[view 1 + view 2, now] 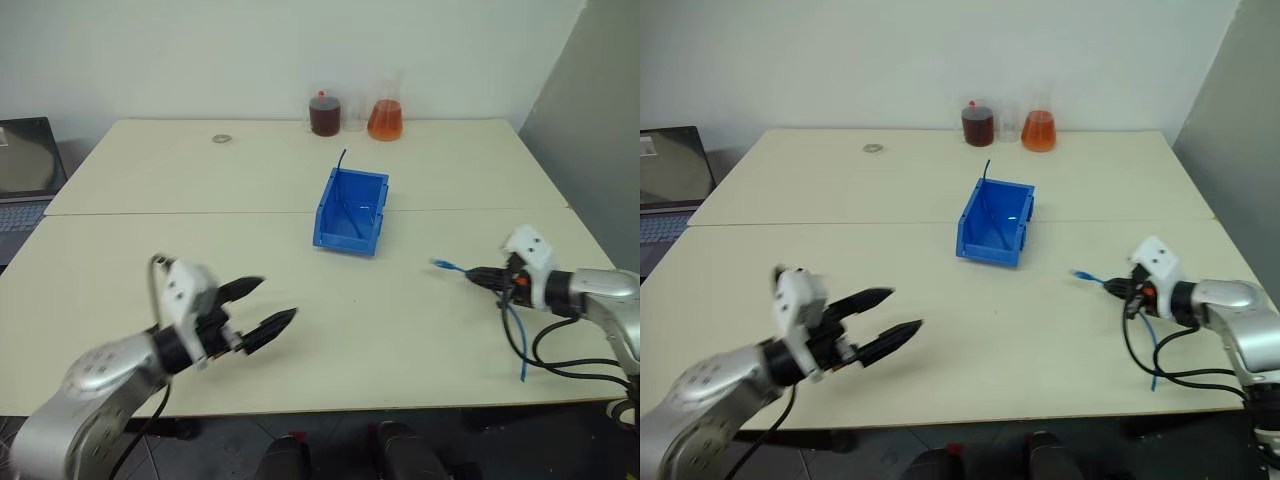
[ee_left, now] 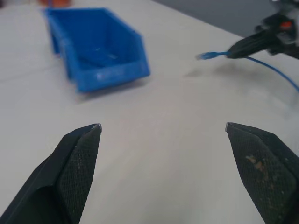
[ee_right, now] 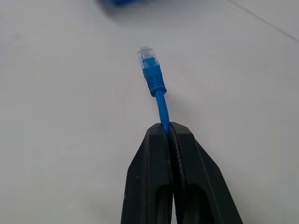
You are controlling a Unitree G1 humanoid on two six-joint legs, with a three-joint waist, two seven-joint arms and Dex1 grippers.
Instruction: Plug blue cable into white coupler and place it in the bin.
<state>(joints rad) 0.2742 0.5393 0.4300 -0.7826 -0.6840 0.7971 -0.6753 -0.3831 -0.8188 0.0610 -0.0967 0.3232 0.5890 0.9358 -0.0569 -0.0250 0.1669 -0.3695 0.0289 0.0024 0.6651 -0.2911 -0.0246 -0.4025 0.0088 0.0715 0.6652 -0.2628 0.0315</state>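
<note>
The blue bin (image 1: 350,212) stands mid-table with its sloped lip toward me. My right gripper (image 3: 166,127) is shut on the blue cable (image 3: 161,105) just behind its clear-tipped plug (image 3: 150,70). It holds the plug above the table at the right (image 1: 443,265), pointing left, and the rest of the cable hangs down toward the table's front edge (image 1: 520,350). My left gripper (image 1: 278,298) hovers open and empty over the near left of the table, fingers (image 2: 79,168) spread wide and aimed toward the bin (image 2: 96,51). The white coupler is out of view.
Two flasks of dark red (image 1: 325,113) and orange (image 1: 385,118) liquid stand at the table's far edge. A small ring (image 1: 221,138) lies back left. A laptop (image 1: 25,170) sits off the left side. A thin dark wire (image 1: 343,160) sticks up from the bin.
</note>
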